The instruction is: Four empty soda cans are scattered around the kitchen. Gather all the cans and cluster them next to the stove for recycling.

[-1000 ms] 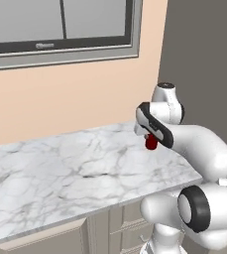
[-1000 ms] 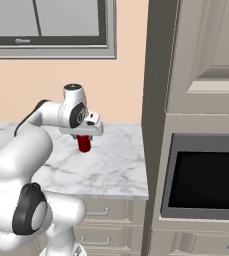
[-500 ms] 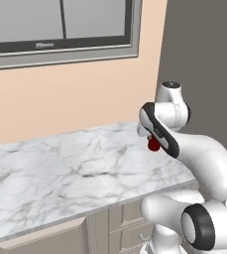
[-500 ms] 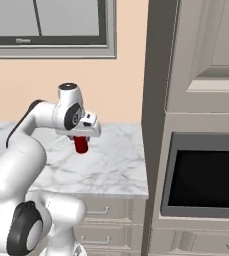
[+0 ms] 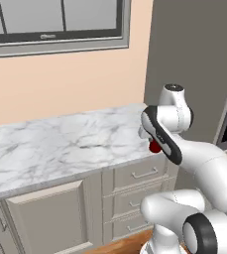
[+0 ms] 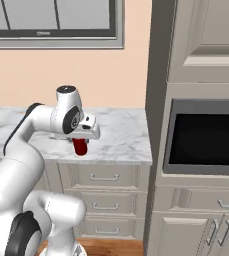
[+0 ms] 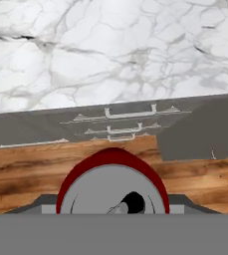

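1. Gripper [image 6: 81, 141] closed on a red soda can [image 6: 80, 146]; the can hangs below the hand, upright, its lower body showing under the white hand housing in the right base view.
2. Left base view: the same can [image 5: 154, 147] is a small red patch behind the forearm, mostly hidden by the arm.
3. Hand view: the can's silvery top with its dark opening [image 7: 113, 196] sits dead centre at the bottom, red rim around it. Fingertips show there, one on each side of the can.
4. Can is held in the air, off the table [image 6: 121, 135], over the front edge of the white grey-veined marble near its right end. The hand view looks down past the marble edge to drawer fronts [image 7: 130, 122] and wood floor [image 7: 31, 174].
5. Under the table: grey-beige drawers with bar handles [image 6: 105, 176] and a panelled cabinet door [image 5: 45, 218].
6. Right of the table end: a tall grey-beige cabinet column [image 6: 158, 75] holding a built-in oven with a dark glass door [image 6: 206, 140].
7. Behind the table: peach wall [image 5: 60, 84] with a grey-framed window [image 5: 55, 25] above.
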You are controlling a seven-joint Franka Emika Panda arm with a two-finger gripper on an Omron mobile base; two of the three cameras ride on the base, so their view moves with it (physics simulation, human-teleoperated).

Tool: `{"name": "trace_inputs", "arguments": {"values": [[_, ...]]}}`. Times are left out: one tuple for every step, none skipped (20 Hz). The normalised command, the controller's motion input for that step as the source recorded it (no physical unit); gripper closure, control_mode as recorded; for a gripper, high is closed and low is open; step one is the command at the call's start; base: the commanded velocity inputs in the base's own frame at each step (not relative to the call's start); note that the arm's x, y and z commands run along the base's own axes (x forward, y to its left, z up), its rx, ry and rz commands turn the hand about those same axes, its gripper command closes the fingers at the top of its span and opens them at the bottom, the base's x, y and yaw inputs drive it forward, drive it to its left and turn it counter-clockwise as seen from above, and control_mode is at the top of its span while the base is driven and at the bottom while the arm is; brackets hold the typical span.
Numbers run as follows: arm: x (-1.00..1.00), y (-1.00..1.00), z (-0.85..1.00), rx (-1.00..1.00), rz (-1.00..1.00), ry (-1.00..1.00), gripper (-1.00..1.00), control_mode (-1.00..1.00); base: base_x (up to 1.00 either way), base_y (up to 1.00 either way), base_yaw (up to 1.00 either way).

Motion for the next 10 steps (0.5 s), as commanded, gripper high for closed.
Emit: {"name": "trace_inputs", "arguments": {"values": [[0.00,0.00,0.00,0.00,0.00,0.00,1.00,1.00,-0.93,0.42,0.05],[0.00,0.00,0.00,0.00,0.00,0.00,1.00,1.00,-0.86,0.49,0.08],[0.00,0.00,0.00,0.00,0.00,0.00,1.00,1.00,-0.80,0.59,0.09],[0.00,0.00,0.00,0.00,0.00,0.00,1.00,1.00,-0.71,0.67,0.10],[0.00,0.00,0.00,0.00,0.00,0.00,1.00,1.00,-0.68,0.73,0.12],[0.00,0.00,0.00,0.00,0.00,0.00,1.00,1.00,-0.61,0.81,0.13],[0.00,0.00,0.00,0.00,0.00,0.00,1.00,1.00,-0.54,0.89,0.15],[0.00,0.00,0.00,0.00,0.00,0.00,1.00,1.00,-0.51,0.87,0.19],[0.00,0.00,0.00,0.00,0.00,0.00,1.00,1.00,-0.47,0.90,0.23],[0.00,0.00,0.00,0.00,0.00,0.00,1.00,1.00,-0.39,0.85,0.28]]}}
